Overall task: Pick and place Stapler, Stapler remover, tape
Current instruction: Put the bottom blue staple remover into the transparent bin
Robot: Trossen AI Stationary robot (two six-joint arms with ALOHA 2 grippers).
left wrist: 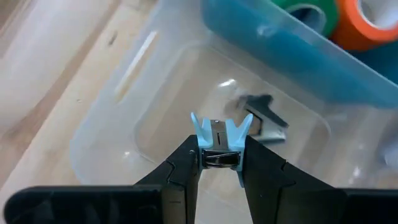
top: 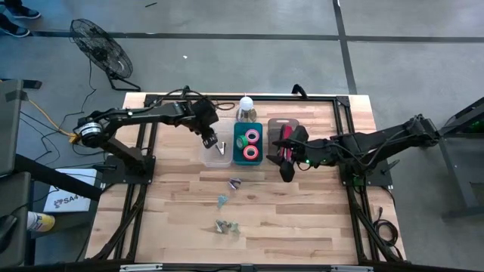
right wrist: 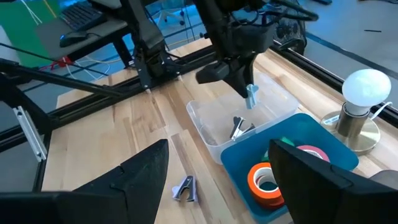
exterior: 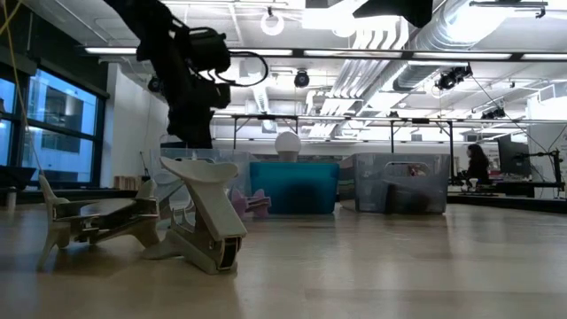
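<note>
High view: we see the left gripper [top: 214, 141] over the clear bin [top: 206, 155], pinched on a light-blue staple remover [top: 223, 147]; teal bin [top: 249, 129] just at its 3 o'clock holds tape rolls [top: 250, 145]. Right gripper [top: 286, 160] hangs spread wide at the smoky bin [top: 281, 122] with the red stapler [top: 286, 148] under it. Loose removers [top: 226, 225] lie at 6 o'clock on the table [top: 302, 211]. Low view: two removers [exterior: 209, 220] sit close up. Left wrist: fingers [left wrist: 184, 168] narrow, clamping the blue remover [left wrist: 219, 142] above another remover [left wrist: 264, 118] in the bin. Right wrist: own fingers [right wrist: 317, 174] wide apart, nothing between; tape [right wrist: 266, 180] in teal bin.
</note>
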